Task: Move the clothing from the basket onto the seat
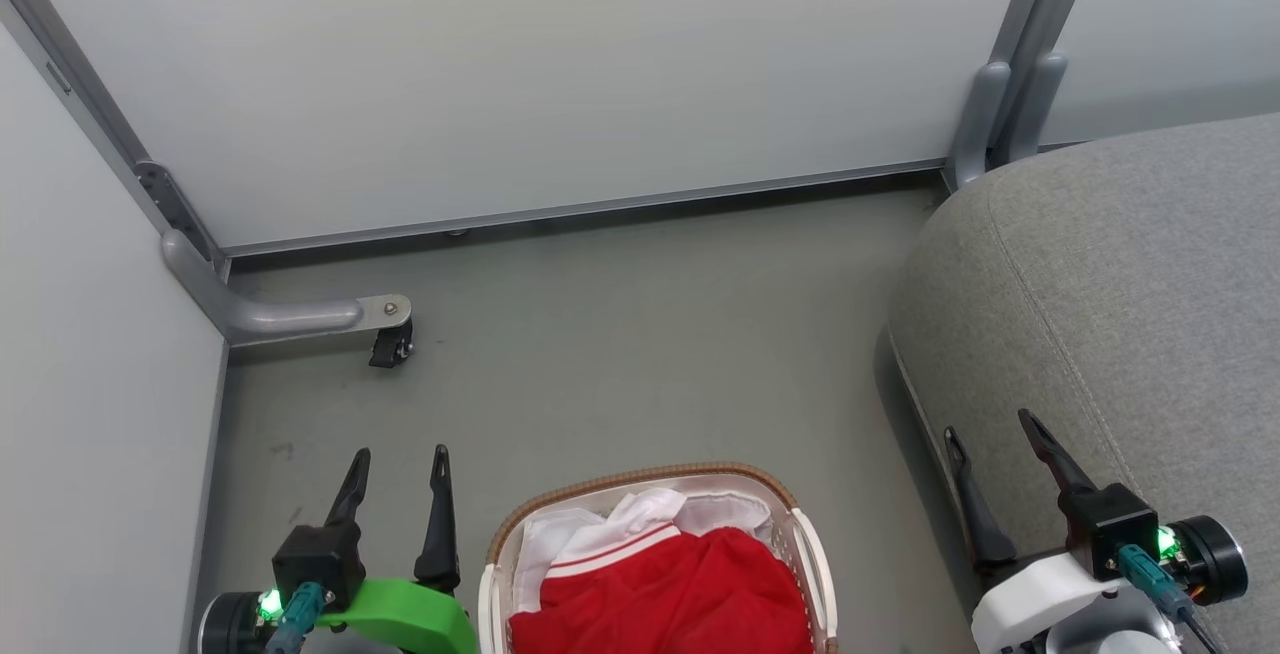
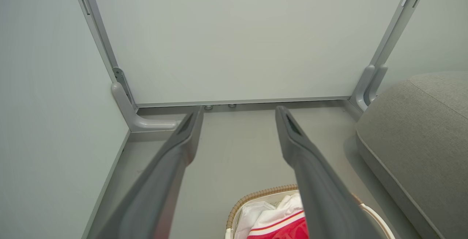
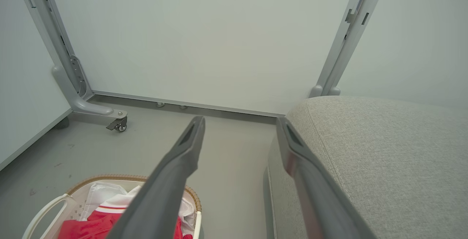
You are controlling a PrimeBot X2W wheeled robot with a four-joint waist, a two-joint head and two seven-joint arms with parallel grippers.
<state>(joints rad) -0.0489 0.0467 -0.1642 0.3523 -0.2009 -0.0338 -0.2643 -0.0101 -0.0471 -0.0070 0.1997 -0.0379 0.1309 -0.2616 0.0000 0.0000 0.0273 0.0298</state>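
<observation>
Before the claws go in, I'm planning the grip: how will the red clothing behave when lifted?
The red clothing lies crumpled in the basket, so it will likely hang floppy. It looks thin, probably light. Heaped together, one pinch may drag more along.

The head camera looks steeply down from above on the floor [image 1: 650,334], the two wrist cameras sit lower either side facing forward at the white partition [image 1: 520,64], and all three views share the basket [image 1: 640,472], the seat [image 1: 1120,284] and that partition.
</observation>
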